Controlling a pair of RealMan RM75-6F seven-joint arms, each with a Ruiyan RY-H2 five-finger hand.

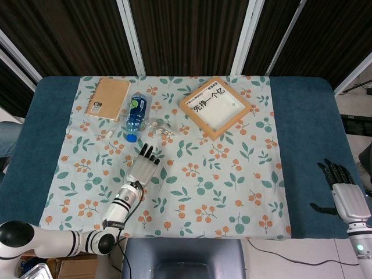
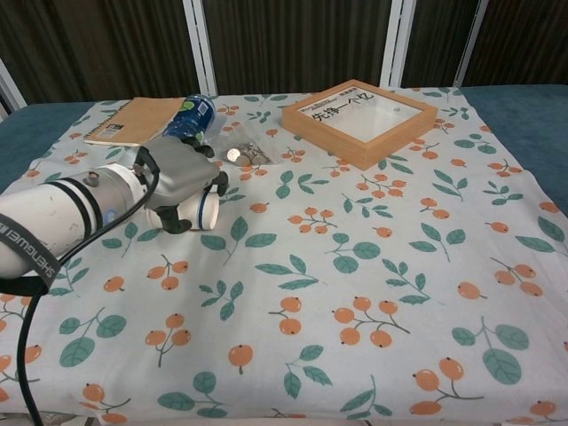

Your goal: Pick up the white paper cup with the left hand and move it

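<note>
Cloth (image 2: 373,293) nearest the camera lies bare, floral print running wide and open in front of and to the right of the white paper cup (image 2: 206,211). The cup lies on its side on the cloth, left of centre. Over it sits the left hand (image 2: 182,177), fingers curled down around the cup's body and thumb on its near side, gripping it against the worktop (image 1: 302,133). Well to the right of the cup, past the cloth's edge above blue surface, the right hand (image 1: 342,189) hovers with fingers spread, holding nothing. Just behind the cup: a small clear packet (image 2: 244,153), then a blue water bottle (image 2: 189,120) and a spiral notebook (image 2: 133,120). Far right of those, a wooden frame (image 2: 359,111).
</note>
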